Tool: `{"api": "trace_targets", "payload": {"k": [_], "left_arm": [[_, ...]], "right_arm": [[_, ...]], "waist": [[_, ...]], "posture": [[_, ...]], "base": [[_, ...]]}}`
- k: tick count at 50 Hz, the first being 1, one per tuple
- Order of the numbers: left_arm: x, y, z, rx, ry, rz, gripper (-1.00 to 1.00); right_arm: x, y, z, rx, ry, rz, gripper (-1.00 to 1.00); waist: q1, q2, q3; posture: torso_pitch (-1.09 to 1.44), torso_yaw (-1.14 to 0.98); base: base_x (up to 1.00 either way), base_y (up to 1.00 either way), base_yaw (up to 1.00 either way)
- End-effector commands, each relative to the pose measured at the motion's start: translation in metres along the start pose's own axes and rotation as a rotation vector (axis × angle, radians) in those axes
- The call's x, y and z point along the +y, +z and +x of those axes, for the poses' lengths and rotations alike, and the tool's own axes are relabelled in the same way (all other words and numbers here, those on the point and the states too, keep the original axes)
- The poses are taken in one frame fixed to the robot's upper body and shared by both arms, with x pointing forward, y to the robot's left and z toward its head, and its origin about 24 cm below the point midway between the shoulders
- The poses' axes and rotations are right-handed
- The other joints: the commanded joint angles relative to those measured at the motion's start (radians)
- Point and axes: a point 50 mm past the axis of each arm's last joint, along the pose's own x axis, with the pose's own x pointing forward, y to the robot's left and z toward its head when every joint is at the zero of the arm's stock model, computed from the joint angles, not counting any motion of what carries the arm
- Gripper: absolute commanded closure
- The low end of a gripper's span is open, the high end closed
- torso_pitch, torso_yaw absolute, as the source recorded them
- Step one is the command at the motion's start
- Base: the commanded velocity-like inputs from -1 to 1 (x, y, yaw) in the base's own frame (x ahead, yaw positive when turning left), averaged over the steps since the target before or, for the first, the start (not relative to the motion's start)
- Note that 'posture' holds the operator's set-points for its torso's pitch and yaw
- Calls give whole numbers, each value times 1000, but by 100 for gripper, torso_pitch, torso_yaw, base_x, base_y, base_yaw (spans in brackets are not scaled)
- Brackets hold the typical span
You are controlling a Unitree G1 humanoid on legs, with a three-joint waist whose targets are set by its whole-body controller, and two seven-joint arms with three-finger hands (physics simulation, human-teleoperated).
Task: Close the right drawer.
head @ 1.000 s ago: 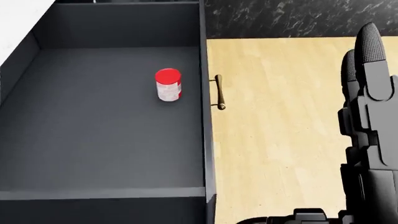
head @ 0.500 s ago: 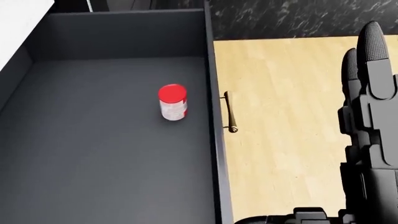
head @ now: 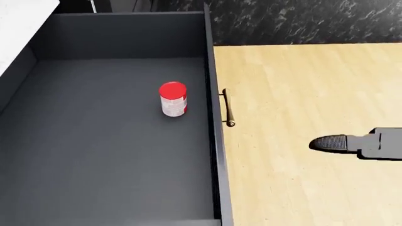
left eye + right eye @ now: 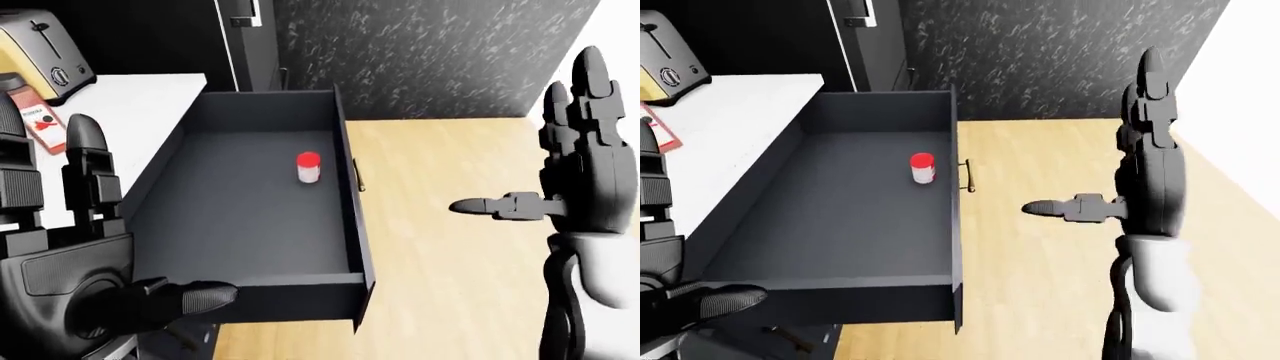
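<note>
The drawer (image 4: 250, 217) is standing wide open, pulled far out from under the white tabletop (image 4: 130, 105), and the right robot hand (image 4: 580, 165) is hovering out over the wooden floor (image 3: 301, 94) with its fingers (image 4: 590, 82) pointing straight up and its thumb (image 3: 333, 142) sticking out sideways toward the drawer front. That is an open, flat palm gripping nothing, and a flat palm looks like the right tool for a push.

To do this well, the palm or thumb side should be meeting the drawer front squarely near the brass handle (image 3: 227, 108), at mid-height, so the drawer is sliding straight on its rails and not twisting. A push landing near one end of the front could be skewing it. A slow, steady shove is also wise, because the red-capped can (image 3: 173, 99) is standing upright inside and could be tipping over on a jolt.

The drawer front and handle are lying to the left of the right hand, apart from it, with bare floor between the thumb tip and the handle. Nothing is touching yet.

The left robot hand (image 4: 90, 255) is hanging low on the far side of the drawer from the right hand, fingers spread and empty, with its thumb just beside the drawer's near corner; contact there I cannot tell.
</note>
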Motion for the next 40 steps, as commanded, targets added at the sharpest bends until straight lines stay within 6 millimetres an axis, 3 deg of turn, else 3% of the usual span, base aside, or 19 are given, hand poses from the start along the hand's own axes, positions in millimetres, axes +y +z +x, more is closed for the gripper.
{"api": "trace_targets", "payload": {"k": [1,7,16,21,27,40], "left_arm": [[-2,9,1,-56,-10,0,-100],[-2,10,1,-57,-9,1,-100],[-1,10,1,-58,-8,1,-100],[-1,10,1,-58,-7,1,-100],[-1,10,1,-58,-7,1,-100],[0,9,0,-58,-5,1,-100]], "right_arm": [[-1,-19,17,24,-1,-35,-100],[12,-92,39,171,37,-20,-100],[34,-171,30,356,101,-26,-100],[42,-185,24,399,121,-30,-100],[57,-188,24,416,178,-38,-100],[106,-191,14,460,427,-123,-100]], "waist": [[1,0,-6],[5,-4,-17],[17,-3,-31],[23,-5,-39],[26,-5,-45],[29,-3,-52]], "posture": [[0,0],[0,0],[0,0],[0,0],[0,0],[0,0]], "base": [[0,0,0],[0,0,0],[0,0,0],[0,0,0],[0,0,0],[0,0,0]]}}
